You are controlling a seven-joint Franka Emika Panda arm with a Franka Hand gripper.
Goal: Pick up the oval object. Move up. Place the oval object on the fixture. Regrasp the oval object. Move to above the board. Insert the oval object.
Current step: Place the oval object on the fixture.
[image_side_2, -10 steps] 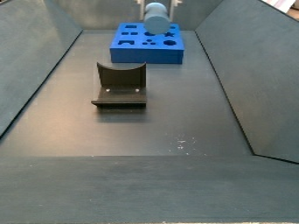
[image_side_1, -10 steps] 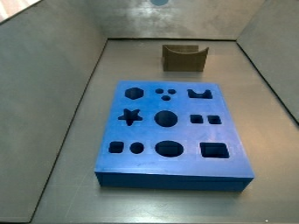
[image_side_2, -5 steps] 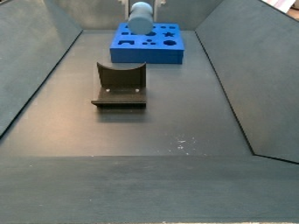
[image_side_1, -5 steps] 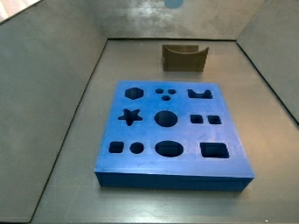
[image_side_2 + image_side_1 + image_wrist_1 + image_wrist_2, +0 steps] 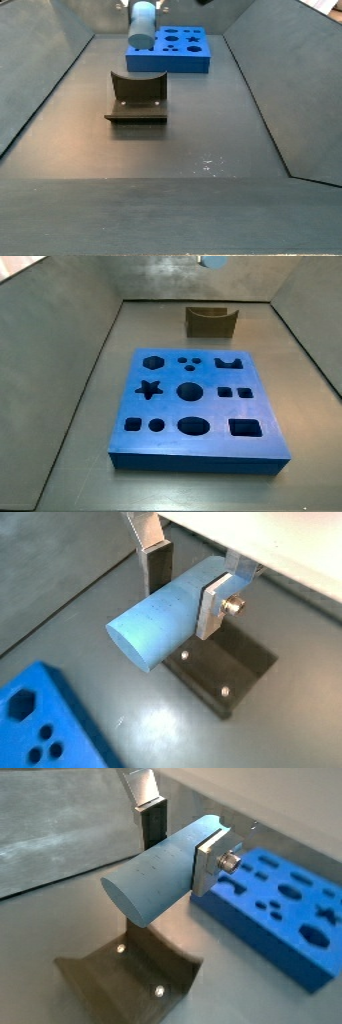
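Jaws clamped on oval object [image 5: 163, 621] near one end, above fixture [image 5: 223, 675], board [image 5: 287, 913] nearby

A dark grey matte floor [image 5: 67, 471] extends around the board [image 5: 214, 406]. Plain grey walls [image 5: 47, 326] rise beside and behind the board, sloping outward. Pale scuff marks [image 5: 207, 163] lie well apart from the board.
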